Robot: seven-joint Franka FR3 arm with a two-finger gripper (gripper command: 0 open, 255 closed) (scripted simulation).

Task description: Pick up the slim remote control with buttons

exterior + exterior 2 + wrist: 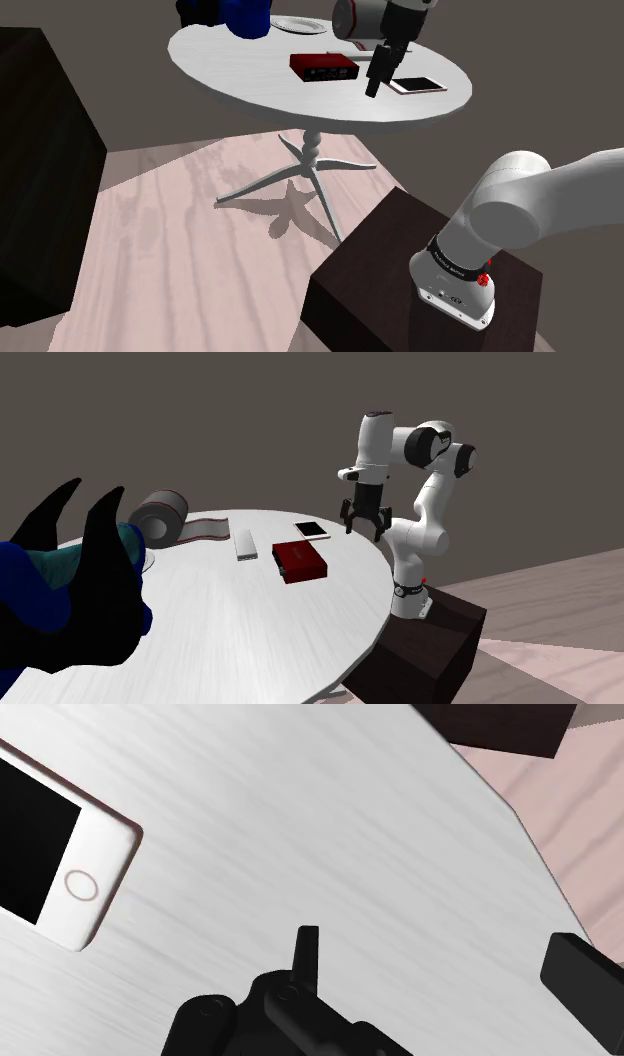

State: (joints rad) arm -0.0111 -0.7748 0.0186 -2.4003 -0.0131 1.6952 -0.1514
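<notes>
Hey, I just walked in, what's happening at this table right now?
A white robot arm holds its black gripper open above the round white table, close to a white phone, and it grips nothing. The slim white remote it is meant to pick up lies untouched beside a flat red box.
</notes>
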